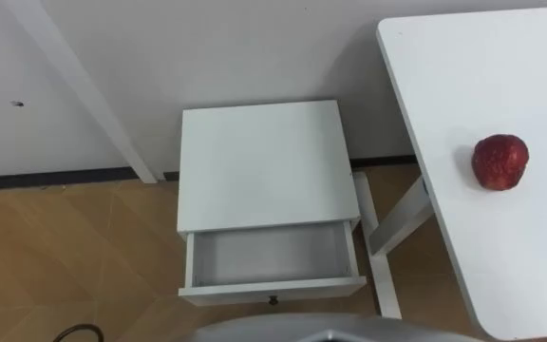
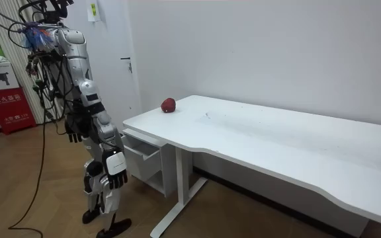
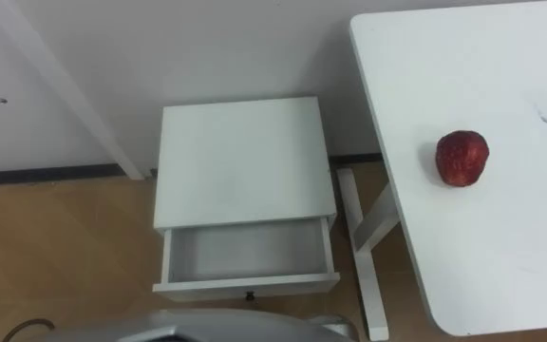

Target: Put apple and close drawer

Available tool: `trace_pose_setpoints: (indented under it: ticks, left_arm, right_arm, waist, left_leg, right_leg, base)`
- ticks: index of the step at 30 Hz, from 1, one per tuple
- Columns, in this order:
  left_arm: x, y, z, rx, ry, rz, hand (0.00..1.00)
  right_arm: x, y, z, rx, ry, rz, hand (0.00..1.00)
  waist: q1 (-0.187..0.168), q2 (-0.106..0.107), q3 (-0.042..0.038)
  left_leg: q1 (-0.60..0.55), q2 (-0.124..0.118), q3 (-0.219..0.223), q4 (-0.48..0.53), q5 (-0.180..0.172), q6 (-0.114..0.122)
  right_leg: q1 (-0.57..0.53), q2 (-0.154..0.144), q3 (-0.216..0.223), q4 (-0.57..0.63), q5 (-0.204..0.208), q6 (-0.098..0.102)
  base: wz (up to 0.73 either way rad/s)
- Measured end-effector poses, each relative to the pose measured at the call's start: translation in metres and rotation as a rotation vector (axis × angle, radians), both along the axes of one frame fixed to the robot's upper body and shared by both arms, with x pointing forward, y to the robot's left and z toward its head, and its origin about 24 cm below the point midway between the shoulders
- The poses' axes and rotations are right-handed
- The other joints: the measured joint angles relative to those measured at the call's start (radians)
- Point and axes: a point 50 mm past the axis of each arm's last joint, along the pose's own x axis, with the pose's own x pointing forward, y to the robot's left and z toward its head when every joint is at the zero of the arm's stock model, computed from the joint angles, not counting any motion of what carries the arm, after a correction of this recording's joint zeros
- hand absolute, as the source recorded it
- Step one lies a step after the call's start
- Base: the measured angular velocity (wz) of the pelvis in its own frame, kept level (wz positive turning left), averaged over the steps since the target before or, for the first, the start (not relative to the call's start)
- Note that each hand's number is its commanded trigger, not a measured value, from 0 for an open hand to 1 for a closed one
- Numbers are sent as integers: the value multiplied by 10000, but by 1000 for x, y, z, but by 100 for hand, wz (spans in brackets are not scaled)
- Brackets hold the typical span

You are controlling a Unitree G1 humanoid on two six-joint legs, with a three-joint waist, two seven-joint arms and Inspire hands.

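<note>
i see apple (image 1: pixel 499 161) on table (image 1: pixel 473 76), right of frame; drawer (image 1: pixel 269 256) pulled out, lower centre. room view left: left hand (image 2: pixel 76 127), right hand (image 2: pixel 116 174) hang loose, empty.

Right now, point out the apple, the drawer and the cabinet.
apple (image 1: pixel 499 162), left eye view, middle of its red skin.
drawer (image 1: pixel 272 255), left eye view, bare inside floor.
cabinet (image 1: pixel 264 161), left eye view, centre of its top.
</note>
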Motion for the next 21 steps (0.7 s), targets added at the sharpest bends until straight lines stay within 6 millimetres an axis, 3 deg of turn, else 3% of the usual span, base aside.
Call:
trace_pose_setpoints:
  ticks: [11,16,21]
  left_arm:
    - [-2,0,0,28,40,28,0]
    - [-5,-4,-1,183,92,154,0]
    - [-16,-3,0,466,162,895,0]
  right_arm:
    - [4,0,0,-18,-194,-404,0]
    - [1,0,0,-503,-523,-2240,0]
    - [-12,-1,1,-1451,-1143,-6741,0]
  waist:
    - [28,-8,1]
    - [-8,9,-13]
    - [-85,14,-18]
  left_leg:
    - [-8,-2,-6,-15,-1,0]
    - [4,-7,0,-74,0,-1]
    - [326,3,120,-311,5,-6]
  right_leg:
    - [-12,0,8,-10,0,0]
    - [-32,-8,-1,-8,0,1]
    - [127,19,335,-24,0,1]
  base:
    - [0]
    - [0]
    - [-8]
